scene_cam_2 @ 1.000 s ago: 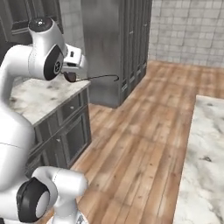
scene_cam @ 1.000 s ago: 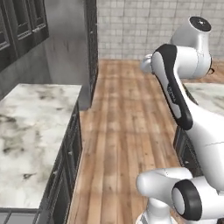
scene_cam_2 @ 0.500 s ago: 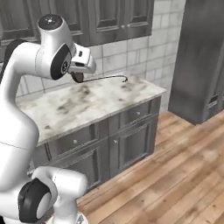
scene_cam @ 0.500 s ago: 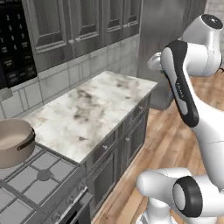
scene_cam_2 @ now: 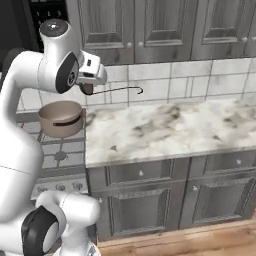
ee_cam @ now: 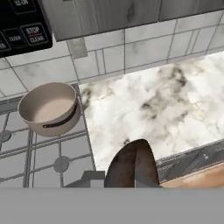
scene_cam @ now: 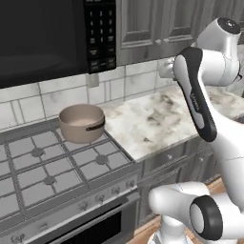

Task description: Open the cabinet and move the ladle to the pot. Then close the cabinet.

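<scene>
My gripper (scene_cam_2: 89,84) is shut on the ladle (scene_cam_2: 115,90). The ladle's dark bowl sits under the hand and its thin handle sticks out level to the right. In the hand view the ladle (ee_cam: 133,164) bowl covers the fingertips at the bottom. The tan-brown pot (scene_cam_2: 61,119) stands on the back right burner of the stove, empty, its side handle facing forward. The same pot (scene_cam: 82,123) (ee_cam: 49,108) lies left of and below the hand. The gripper hangs over the left end of the counter, apart from the pot. I cannot pick out the task's cabinet.
A black microwave (scene_cam: 47,35) hangs over the gas stove (scene_cam: 43,171). The marble counter (scene_cam_2: 170,130) runs right of the stove, with grey drawers (scene_cam_2: 150,172) below. Grey wall doors (scene_cam_2: 107,25) above the counter stand shut. A tiled wall backs it all.
The whole picture has swung as the base moved: the wood floor and fridge gave way to the counter, then the stove and pot. The ladle stays in the shut gripper.
</scene>
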Tool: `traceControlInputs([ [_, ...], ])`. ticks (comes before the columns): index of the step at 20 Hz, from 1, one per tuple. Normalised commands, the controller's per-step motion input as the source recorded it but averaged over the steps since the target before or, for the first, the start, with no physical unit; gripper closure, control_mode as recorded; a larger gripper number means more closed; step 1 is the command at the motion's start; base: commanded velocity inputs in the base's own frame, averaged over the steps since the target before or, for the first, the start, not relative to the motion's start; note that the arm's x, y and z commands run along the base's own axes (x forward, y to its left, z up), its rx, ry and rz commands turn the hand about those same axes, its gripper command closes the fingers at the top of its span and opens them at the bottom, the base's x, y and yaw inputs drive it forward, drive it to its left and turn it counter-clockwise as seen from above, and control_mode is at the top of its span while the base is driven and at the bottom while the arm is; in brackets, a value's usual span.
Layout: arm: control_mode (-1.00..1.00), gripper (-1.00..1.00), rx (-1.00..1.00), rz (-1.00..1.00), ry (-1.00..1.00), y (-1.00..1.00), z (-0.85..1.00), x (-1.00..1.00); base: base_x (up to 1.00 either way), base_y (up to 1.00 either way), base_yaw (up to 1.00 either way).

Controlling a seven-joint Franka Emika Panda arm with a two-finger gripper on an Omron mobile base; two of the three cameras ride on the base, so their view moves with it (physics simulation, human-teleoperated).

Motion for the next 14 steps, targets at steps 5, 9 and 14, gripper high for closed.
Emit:
traceControlInputs([
  [5, 1.0, 1.0, 0.0, 0.0, 0.0, 0.0, 0.0, 0.0, 0.83, -0.11, 0.46],
  [9, 1.0, 1.0, 0.0, 0.0, 0.0, 0.0, 0.0, 0.0, 0.85, -0.21, 0.42],
  [14, 1.0, 1.0, 0.0, 0.0, 0.0, 0.0, 0.0, 0.0, 0.68, -0.15, 0.45],
])
